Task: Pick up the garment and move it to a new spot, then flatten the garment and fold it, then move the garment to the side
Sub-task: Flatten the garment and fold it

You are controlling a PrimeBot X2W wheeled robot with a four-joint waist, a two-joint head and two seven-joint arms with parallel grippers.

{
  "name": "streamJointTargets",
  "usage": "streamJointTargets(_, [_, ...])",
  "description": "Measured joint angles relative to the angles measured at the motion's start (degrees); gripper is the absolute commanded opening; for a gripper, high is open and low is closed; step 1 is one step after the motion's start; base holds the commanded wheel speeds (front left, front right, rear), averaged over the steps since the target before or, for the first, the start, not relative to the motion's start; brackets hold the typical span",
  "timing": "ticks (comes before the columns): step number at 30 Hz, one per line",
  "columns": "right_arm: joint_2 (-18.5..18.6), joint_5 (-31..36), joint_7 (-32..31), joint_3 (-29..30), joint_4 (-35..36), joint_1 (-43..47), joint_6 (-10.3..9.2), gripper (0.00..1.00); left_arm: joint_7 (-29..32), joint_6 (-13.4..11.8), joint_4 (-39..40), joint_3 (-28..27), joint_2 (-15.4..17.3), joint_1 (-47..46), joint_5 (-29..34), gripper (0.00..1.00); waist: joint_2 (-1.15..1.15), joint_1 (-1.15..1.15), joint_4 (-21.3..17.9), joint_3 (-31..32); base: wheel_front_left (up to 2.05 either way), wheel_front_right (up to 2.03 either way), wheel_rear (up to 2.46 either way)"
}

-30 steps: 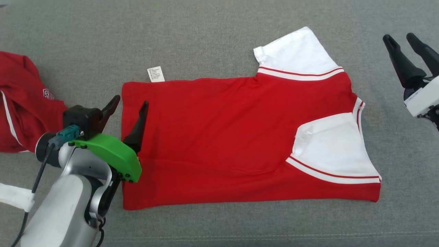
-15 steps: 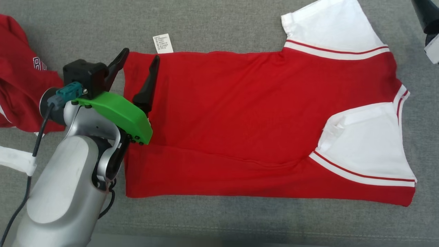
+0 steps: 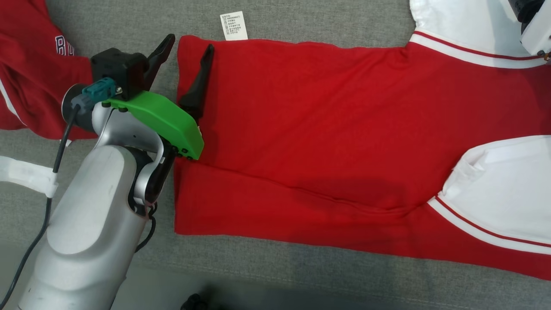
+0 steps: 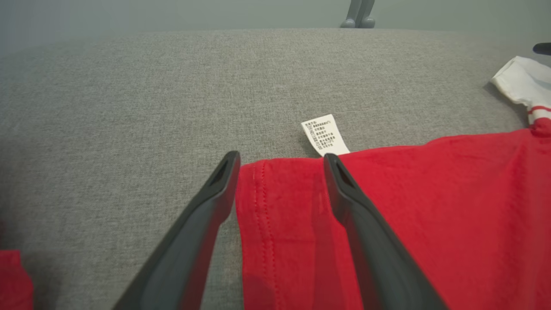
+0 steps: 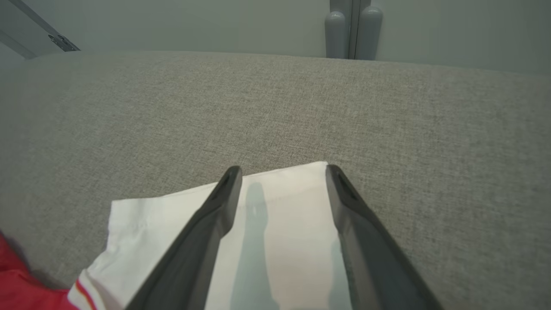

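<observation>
Left tool [image 3: 189, 43] and right tool [image 5: 283, 170] both hang spread wide and empty over the flat shirt [image 3: 323, 120].
The left tool straddles the shirt's hem corner, its outer finger over the grey surface [image 3: 323, 21] and its inner finger over red cloth, with the label [image 4: 325, 134] just past that tip. The white sleeve [image 5: 275, 206] lies under and between the right tool's fingers. Another red garment [image 3: 30, 73] lies on the left tool's outer side.

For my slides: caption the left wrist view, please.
Open left gripper straddles the hem corner of the red garment, beside its white care label, on grey upholstery.
</observation>
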State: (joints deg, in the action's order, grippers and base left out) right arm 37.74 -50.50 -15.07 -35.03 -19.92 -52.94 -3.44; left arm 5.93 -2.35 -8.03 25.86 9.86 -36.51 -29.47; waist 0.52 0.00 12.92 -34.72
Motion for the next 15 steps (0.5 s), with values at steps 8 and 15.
streamJointTargets(8, [-0.62, 1.69, -2.27, -1.23, -4.79, -3.48, -0.03, 1.0, -1.52, 0.86, -2.68, -0.01, -0.75, -1.59, 0.0, 1.0, 0.0, 0.0, 1.49, -1.37, 0.0, 0.0, 0.0])
streamJointTargets(15, [-1.96, 1.62, -4.79, -1.87, -7.54, -5.63, 0.3, 1.0, -1.57, 1.86, -4.65, 0.41, -1.71, -2.86, 0.0, 1.0, 0.0, 0.0, 1.66, -1.56, 0.0, 0.0, 0.0])
